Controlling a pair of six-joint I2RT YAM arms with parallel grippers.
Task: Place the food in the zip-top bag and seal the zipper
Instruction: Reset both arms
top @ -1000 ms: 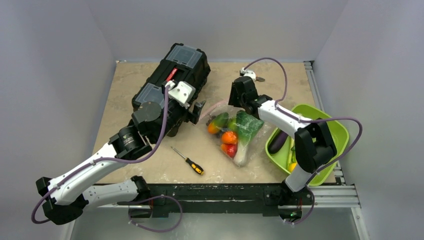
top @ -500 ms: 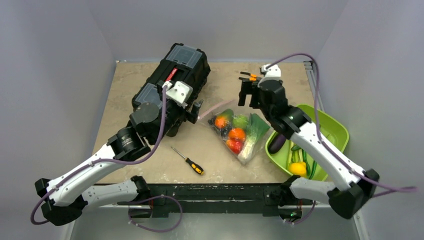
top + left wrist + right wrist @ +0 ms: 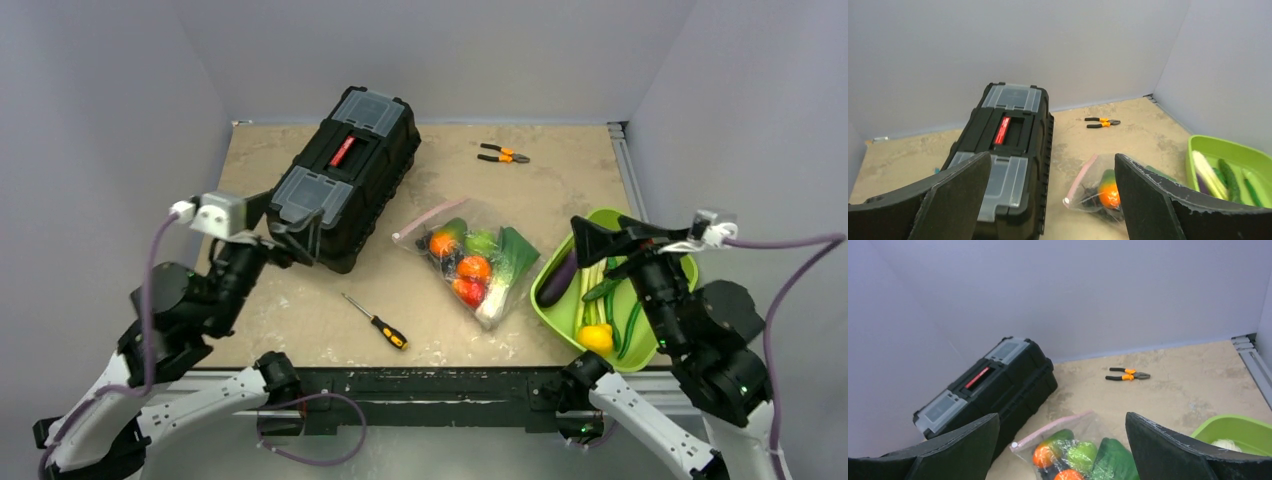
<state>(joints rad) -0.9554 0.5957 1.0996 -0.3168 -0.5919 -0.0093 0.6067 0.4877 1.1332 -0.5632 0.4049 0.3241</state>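
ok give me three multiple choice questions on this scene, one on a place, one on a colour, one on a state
1. Where do the pliers lie relative to the zip-top bag? A inside it; B under it; C on the table beyond it.
2. What colour is the zipper? A blue; B pink; C black.
3. How are the left gripper and right gripper? A both open, empty; B both shut; C one shut on the pliers.
C, they rest on tabletop by the far wall; B, a pale pink strip edges the bag; A, each wrist view shows jaws wide apart with nothing held.
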